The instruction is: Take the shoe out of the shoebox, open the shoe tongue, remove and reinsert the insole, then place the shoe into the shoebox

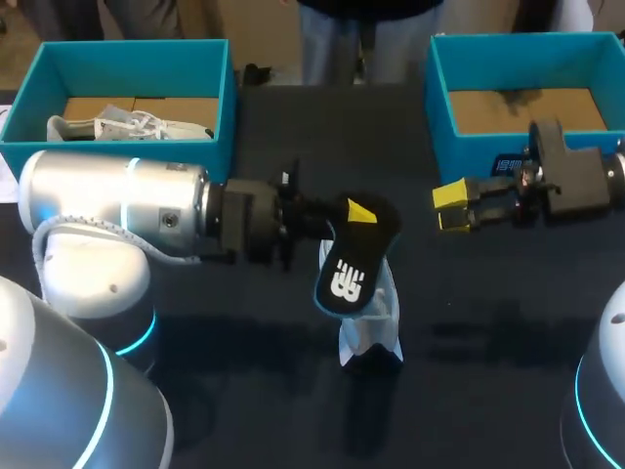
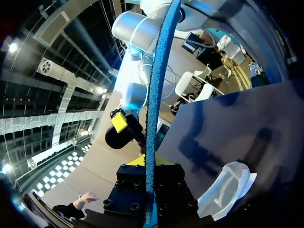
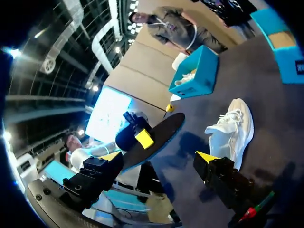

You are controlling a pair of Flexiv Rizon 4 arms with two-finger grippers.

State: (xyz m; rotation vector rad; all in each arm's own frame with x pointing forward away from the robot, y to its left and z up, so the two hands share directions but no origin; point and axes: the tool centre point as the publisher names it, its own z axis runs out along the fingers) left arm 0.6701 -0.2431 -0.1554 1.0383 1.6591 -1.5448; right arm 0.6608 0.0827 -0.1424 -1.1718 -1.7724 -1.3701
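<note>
Dark table (image 1: 488,322) | left gripper (image 1: 357,215) seemingly clamps insole (image 1: 347,278) | shoe (image 1: 379,327) half-hidden | right gripper (image 1: 451,207) spread, empty

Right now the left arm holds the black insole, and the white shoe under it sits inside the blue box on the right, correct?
Not quite. The left gripper does hold the black insole, but the white shoe stands on the dark table, not inside the right blue box. The head view shows this.
</note>
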